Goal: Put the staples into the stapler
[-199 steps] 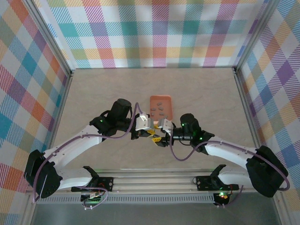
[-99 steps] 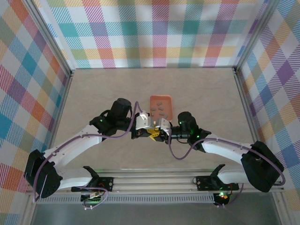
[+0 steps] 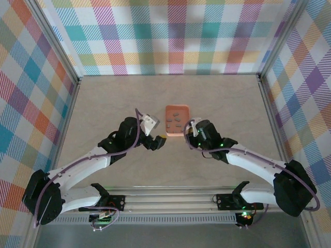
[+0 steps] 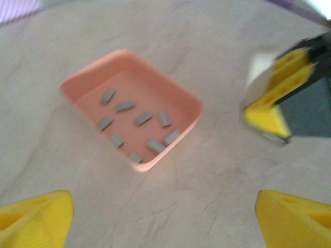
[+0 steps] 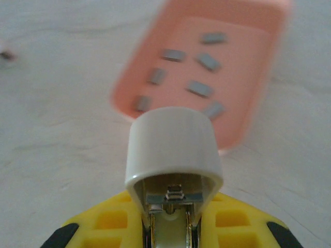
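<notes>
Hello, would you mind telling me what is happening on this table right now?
The right gripper is shut on the stapler, holding it just short of the orange tray. The staples lie loose inside that tray. The left gripper hangs open and empty, looking down at the tray from nearby.

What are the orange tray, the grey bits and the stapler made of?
The tray looks plastic: smooth matte orange, rounded moulded rim. The staples seem metal: dull grey strips. The stapler has a white, plastic-looking cap and shiny metal parts inside.
</notes>
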